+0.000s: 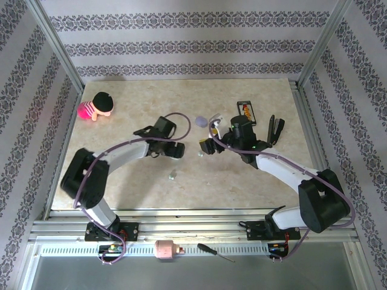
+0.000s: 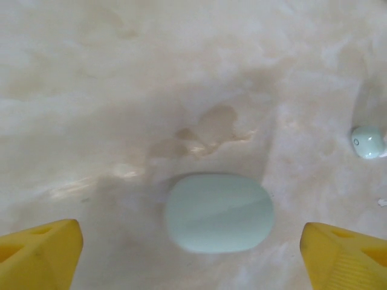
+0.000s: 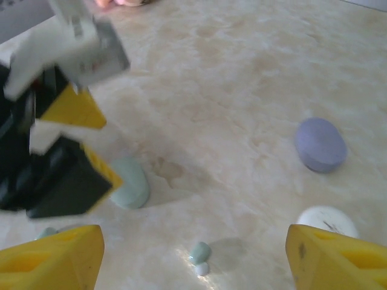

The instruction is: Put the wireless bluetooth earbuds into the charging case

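Three pebble-shaped cases are counted on the table (image 1: 121, 187): one pale green case (image 2: 219, 212), one lavender case (image 3: 320, 145) and one white case (image 3: 328, 220). Two earbuds can be made out with certainty: a pale green bud (image 3: 199, 249) with a whitish tip, and a single bud (image 1: 172, 176) apart from it. One doll (image 1: 97, 107), one black box (image 1: 245, 110) and one black tong-like tool (image 1: 275, 130) are also counted. Off the table, one screwdriver (image 1: 208, 249) is seen. Two arms are counted: the left arm (image 1: 130, 151) and the right arm (image 1: 281, 169).

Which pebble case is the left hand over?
The pale green pebble-shaped plastic case, between the open yellow fingers of the left hand; the lavender case and the white case lie farther off.
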Controlling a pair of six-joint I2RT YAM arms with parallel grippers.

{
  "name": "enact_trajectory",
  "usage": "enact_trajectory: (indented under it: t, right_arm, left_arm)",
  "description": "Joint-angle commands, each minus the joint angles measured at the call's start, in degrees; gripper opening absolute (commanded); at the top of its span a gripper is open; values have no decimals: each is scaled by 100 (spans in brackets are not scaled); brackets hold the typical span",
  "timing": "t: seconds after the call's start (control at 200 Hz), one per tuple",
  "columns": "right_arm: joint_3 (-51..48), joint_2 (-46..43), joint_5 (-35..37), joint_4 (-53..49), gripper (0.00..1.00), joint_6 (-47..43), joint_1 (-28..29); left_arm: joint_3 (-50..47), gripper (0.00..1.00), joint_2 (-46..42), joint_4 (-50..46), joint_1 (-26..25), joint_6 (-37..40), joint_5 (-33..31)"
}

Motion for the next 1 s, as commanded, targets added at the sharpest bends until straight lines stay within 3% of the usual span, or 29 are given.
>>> enact_trajectory:
  t: [0.0, 0.255, 0.595, 0.999]
  right_arm:
    - [62, 397, 0, 223, 79, -585, 367]
    - [733, 1739, 390, 252, 81, -765, 1150]
    - [1538, 3002, 502, 164, 79, -584, 1340]
    - [1950, 3489, 120, 12, 54, -563, 1352]
  left_arm:
    - [-502, 94, -612, 406, 523, -445, -81]
    - [-1664, 93, -1909, 709, 1485, -864, -33]
    - [-2122, 93, -2289, 843, 1699, -883, 221]
    - [-2213, 93, -2265, 1009, 1706, -670, 438]
